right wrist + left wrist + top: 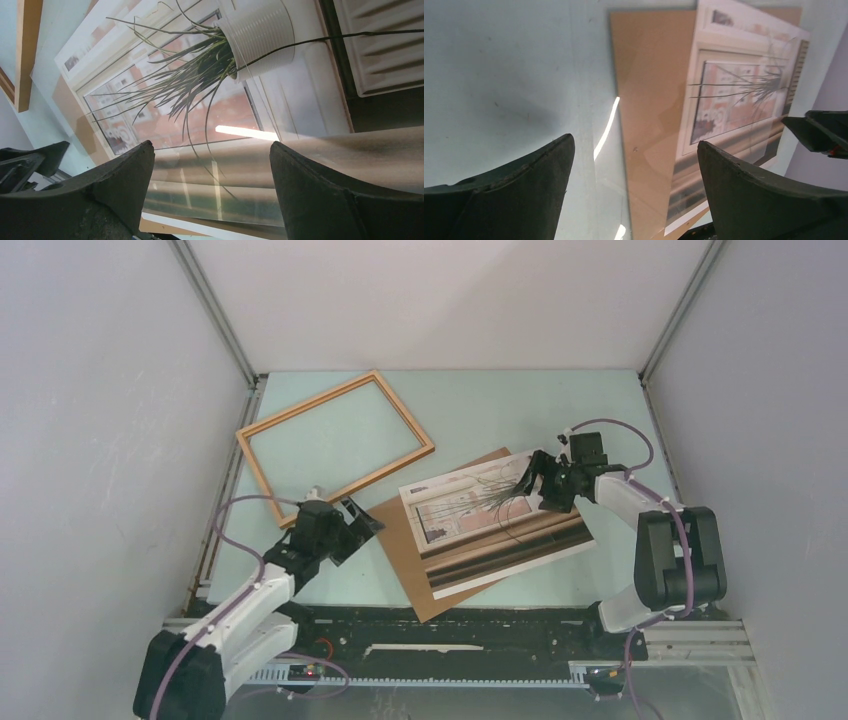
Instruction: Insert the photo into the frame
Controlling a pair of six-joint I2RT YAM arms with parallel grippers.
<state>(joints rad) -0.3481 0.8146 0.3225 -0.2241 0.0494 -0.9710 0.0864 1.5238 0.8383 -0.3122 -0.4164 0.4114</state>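
Photo (495, 525) flat near skewed wooden frame (308, 402)

The photo (497, 525) lies on top of a backing board (398, 538), which lies flat on the table (500, 405). The board sticks out past the photo's left side, its near edge and its far corner. The frame (306, 404) lies flat on the table behind and to the left of the photo, clear of it.
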